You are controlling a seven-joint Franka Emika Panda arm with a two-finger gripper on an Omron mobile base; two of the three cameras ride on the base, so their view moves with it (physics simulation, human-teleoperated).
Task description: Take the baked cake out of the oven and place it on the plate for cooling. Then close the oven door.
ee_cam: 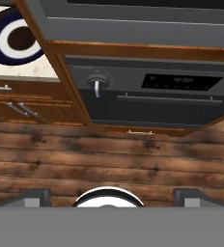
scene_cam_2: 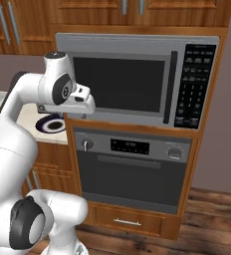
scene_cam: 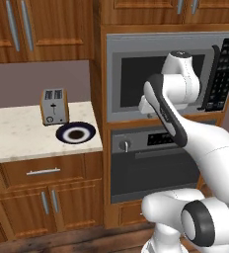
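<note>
Gripper [ee_cam: 112, 197]: jaws standing wide apart, gripping nothing, hanging in front of the microwave [scene_cam_2: 137, 79] and looking down at the wood floor [ee_cam: 109, 159].
Oven [scene_cam_2: 132, 169]: sitting below the microwave, its door [scene_cam_2: 130, 182] shut, bar handle [ee_cam: 168, 99] across the top.
Plate [scene_cam: 76, 133]: lying on the counter [scene_cam: 22, 133] left of the oven, just in front of the toaster [scene_cam: 54, 106].
Cake: cannot tell where it is.

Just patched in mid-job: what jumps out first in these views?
The white arm fills the foreground, its gripper open and raised in front of the microwave. Below it the oven sits with the oven door shut. Left on the counter, the plate lies before a toaster.
</note>
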